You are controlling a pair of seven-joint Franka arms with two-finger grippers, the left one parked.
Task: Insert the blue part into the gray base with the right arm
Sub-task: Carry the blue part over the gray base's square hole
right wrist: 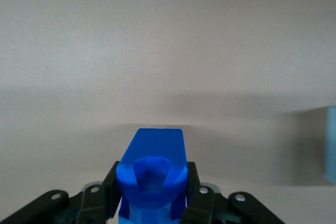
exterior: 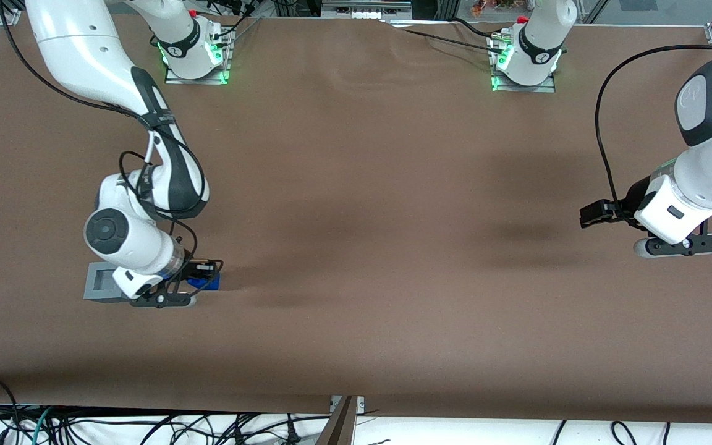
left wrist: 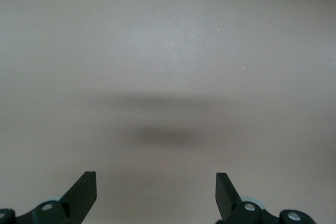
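My right arm's gripper (exterior: 203, 276) is low over the brown table, toward the working arm's end. Its two black fingers press on both sides of the blue part (exterior: 205, 283). In the right wrist view the blue part (right wrist: 153, 169) fills the gap of the gripper (right wrist: 152, 176), its notched top facing the camera. The gray base (exterior: 100, 281) stands on the table right beside the gripper, its recessed top partly covered by my wrist. A pale edge of the base shows in the right wrist view (right wrist: 331, 144). I cannot tell whether the blue part touches the table.
The parked arm (exterior: 690, 198) hangs over its end of the table. Two arm mounts (exterior: 195, 55) (exterior: 526, 62) stand at the table edge farthest from the front camera. Cables (exterior: 146, 426) lie below the nearest table edge.
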